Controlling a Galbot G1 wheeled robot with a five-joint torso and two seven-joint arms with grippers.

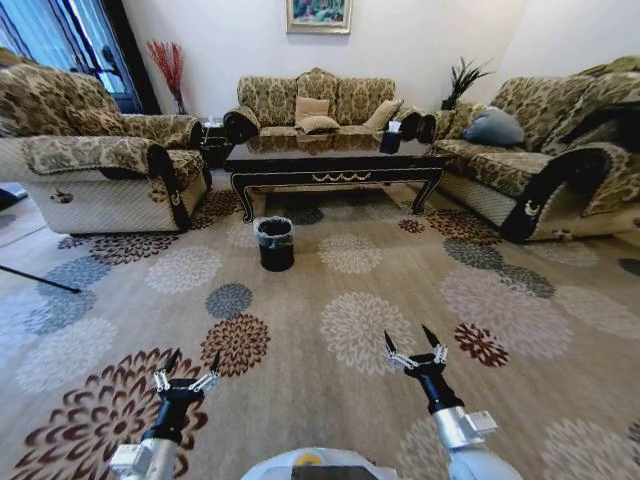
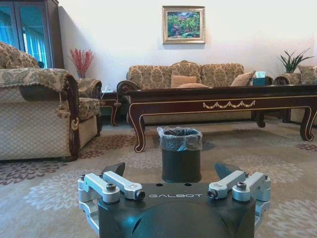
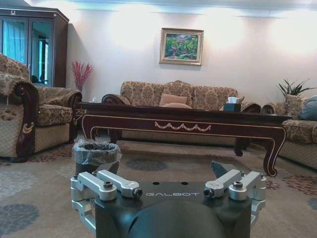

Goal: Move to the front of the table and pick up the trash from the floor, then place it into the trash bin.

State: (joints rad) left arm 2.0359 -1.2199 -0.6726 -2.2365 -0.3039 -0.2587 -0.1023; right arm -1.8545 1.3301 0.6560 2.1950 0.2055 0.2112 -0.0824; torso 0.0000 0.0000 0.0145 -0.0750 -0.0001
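I stand well back on the flowered carpet [image 1: 330, 300], facing the dark coffee table [image 1: 335, 160] at the far side. My left gripper [image 1: 187, 370] and right gripper [image 1: 414, 346] both point level ahead of me, well above the carpet, fingers spread, nothing held. The black trash bin [image 1: 275, 243] with its grey liner stands on the carpet just before the table's left front leg. Trash on the floor: cannot make any out from here.

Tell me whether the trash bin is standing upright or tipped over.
Upright: the trash bin stands on the carpet with its lined rim facing up, before the table.
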